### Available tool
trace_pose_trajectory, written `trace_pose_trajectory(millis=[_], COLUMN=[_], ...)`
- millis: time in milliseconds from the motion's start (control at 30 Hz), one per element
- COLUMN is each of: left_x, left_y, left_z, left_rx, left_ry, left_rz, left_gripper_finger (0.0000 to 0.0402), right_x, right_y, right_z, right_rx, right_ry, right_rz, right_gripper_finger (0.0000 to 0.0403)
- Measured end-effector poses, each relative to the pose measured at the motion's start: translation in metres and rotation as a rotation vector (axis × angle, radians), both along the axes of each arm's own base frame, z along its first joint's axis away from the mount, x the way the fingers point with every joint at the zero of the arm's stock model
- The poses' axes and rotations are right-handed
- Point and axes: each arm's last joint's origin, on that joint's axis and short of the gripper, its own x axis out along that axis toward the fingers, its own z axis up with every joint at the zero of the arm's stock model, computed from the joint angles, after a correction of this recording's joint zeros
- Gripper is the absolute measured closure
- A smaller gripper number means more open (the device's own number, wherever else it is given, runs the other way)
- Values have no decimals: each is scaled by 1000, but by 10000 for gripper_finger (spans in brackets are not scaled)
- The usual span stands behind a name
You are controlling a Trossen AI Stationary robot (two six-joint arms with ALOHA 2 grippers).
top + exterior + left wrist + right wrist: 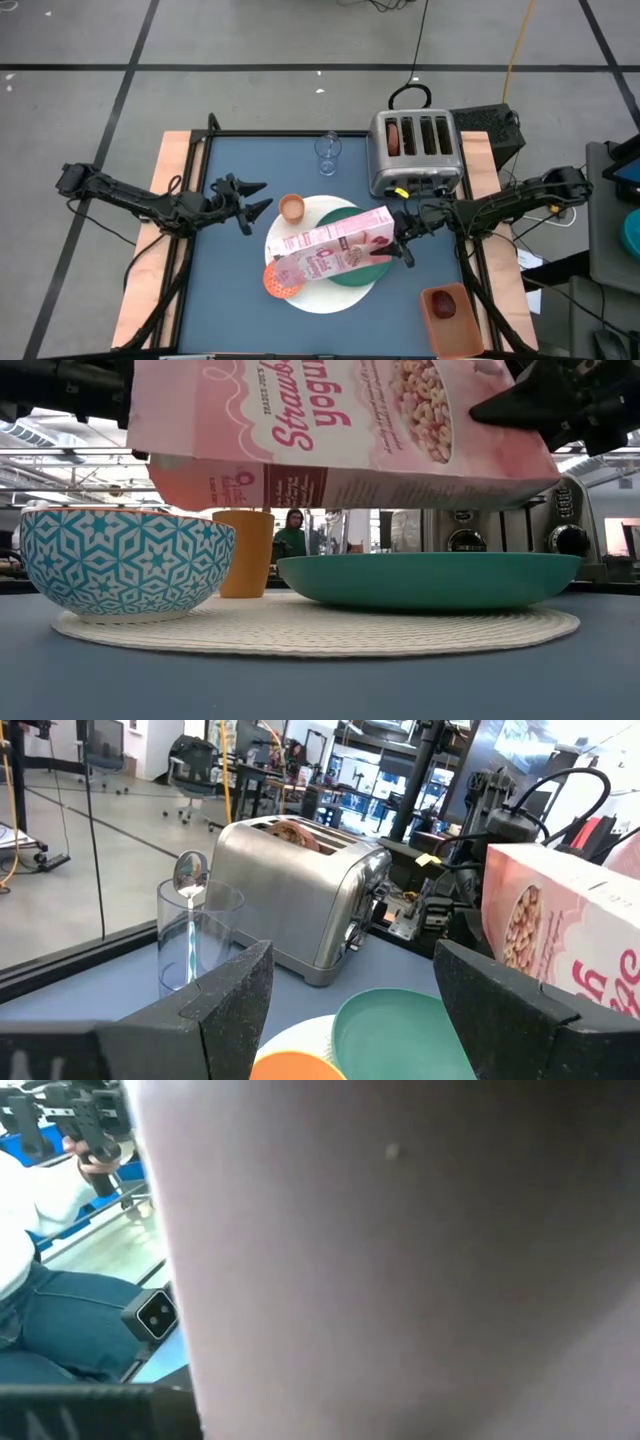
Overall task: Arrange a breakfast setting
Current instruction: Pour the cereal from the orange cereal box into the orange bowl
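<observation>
A pink cereal box (pixel 330 248) hangs over a green plate (pixel 358 276) and a small bowl (pixel 283 279), orange inside and blue-patterned outside (pixel 125 565). Plate and bowl rest on a white round disc (pixel 318 295). An orange cup (pixel 291 208) stands at the disc's far left rim. My right gripper (pixel 398 243) is shut on the box. My left gripper (pixel 262 197) is open and empty, left of the cup. A clear glass (pixel 327 152) with a metal spoon (pixel 188 880) stands at the back. A brown bagel (pixel 396 135) sits in a toaster slot. My right gripper holds the cereal box by its right end (pixel 382 228), pinched between the two fingers (pixel 520 405). The fingers come about level from the table's right. The box lies lengthwise, lifted clear above the plate, its free end (pixel 280 262) over the bowl.
A silver toaster (pixel 415 150) stands at the back right. A brown tray (pixel 450 318) with a dark red fruit (pixel 444 306) sits on the table's right front edge. A person in jeans (pixel 60 1320) shows beyond the table.
</observation>
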Motion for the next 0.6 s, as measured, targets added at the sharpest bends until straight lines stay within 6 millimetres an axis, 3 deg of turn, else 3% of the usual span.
trace_pose_trajectory(millis=[600], left_x=[0], left_y=[0], left_z=[0], left_rx=[-1], left_ry=[1], left_rz=[0], left_gripper_finger=[124], right_x=[0], right_y=[0], right_z=[-3], right_rx=[-43], right_ry=[24], right_rz=[-41], right_gripper_finger=[190])
